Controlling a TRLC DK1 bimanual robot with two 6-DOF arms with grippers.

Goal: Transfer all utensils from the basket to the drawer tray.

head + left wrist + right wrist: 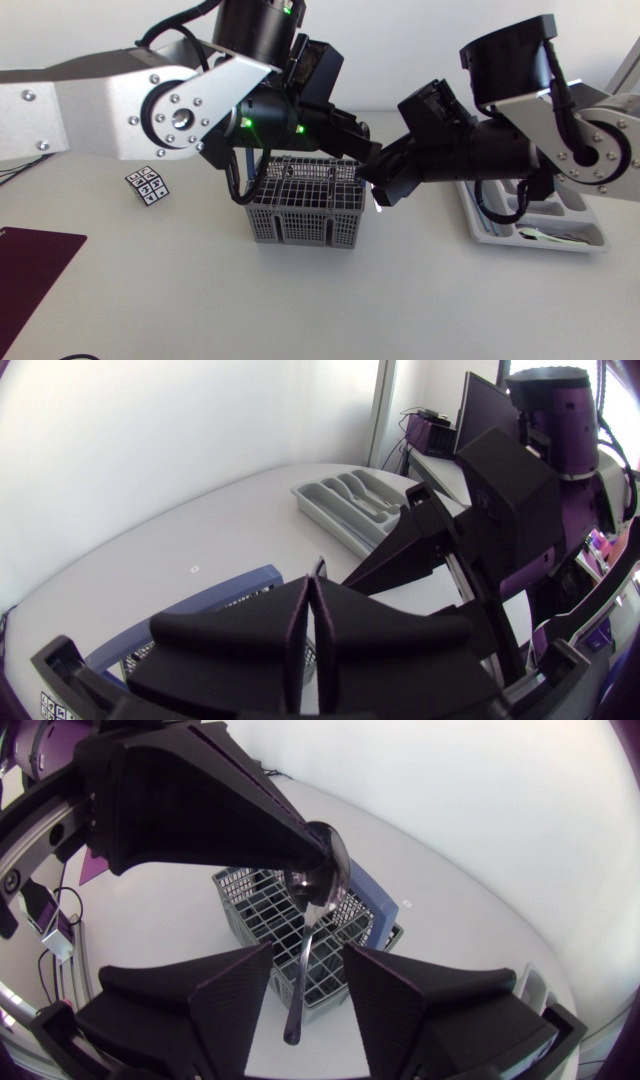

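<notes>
Item 1: spoon (310, 925). You have it hanging bowl-up over the basket, clear of the wires. Its bowl is pinched at the tip of your left gripper (310, 600), whose fingers (260, 635) are pressed together on it with only a thin seam showing. The handle points down between the fingers (225, 995) of your right gripper (308, 960). These stand apart, one on each side of the handle, and neither touches it.

Item 2: basket (300, 215). Grey wire grid, upright, at the centre of the head view, directly under both grippers. Your left arm comes in from the upper left and your right arm from the right, and they meet above the basket's right corner.

Item 3: drawer tray (590, 235). Pale grey and compartmented, at the right of the head view, well apart from the basket and partly hidden by your right arm. You cannot tell its contents.

Item 4: counter (400, 300). White. It also carries a small patterned cube (148, 186) at left of the basket and a dark red mat (30, 270) at the lower left corner.
</notes>
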